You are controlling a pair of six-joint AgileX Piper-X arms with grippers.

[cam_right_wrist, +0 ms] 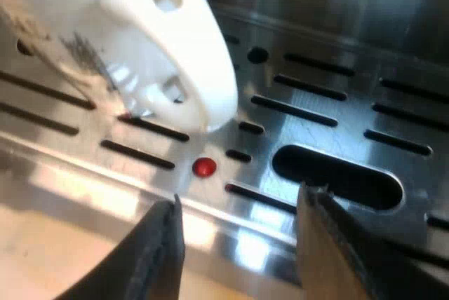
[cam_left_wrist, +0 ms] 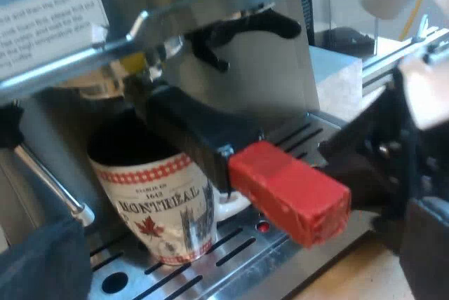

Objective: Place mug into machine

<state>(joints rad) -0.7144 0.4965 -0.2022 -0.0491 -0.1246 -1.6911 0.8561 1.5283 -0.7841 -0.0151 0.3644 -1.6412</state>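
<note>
Glossy white mug [cam_left_wrist: 165, 205], red-checked rim, maple leaf print, standing on slotted steel tray [cam_right_wrist: 340, 93] under dark holder [cam_left_wrist: 203, 135] with blocky red end. Rounded loop handle [cam_right_wrist: 175, 55] facing right gripper [cam_right_wrist: 238, 244]: black fingers spread at tray's front lip, clear of mug.

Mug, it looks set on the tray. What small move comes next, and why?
Probably draw the right gripper straight back: its jaws stand open and empty, and the mug already sits on the tray under the holder.
</note>
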